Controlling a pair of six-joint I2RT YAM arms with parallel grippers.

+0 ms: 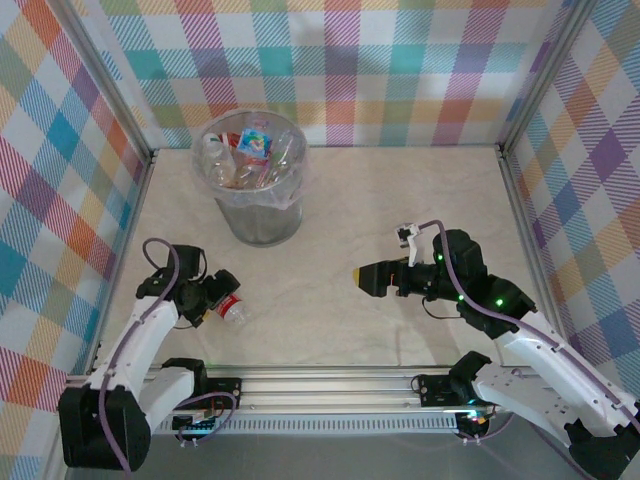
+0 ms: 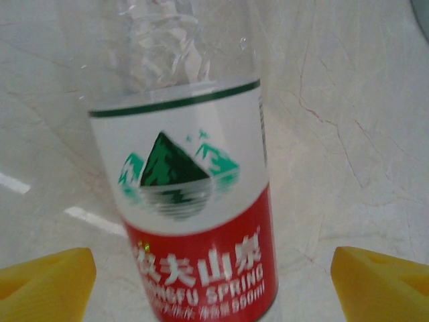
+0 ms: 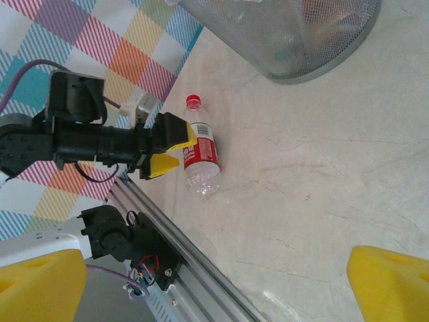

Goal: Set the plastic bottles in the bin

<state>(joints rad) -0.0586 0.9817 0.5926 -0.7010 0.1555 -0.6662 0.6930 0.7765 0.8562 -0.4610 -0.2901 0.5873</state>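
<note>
One plastic bottle with a red and white label lies on its side near the table's front left. In the left wrist view this bottle sits between the yellow fingertips with a gap on each side. My left gripper is open and straddles it without touching. The right wrist view shows the same bottle, red cap pointing away, with the left gripper at its label. The bin stands at the back left with several bottles inside. My right gripper hangs open and empty over the table's middle right.
The aluminium rail runs along the near edge with both arm bases on it. Checked walls enclose the table on three sides. The marble tabletop stretches between the bin and the right arm.
</note>
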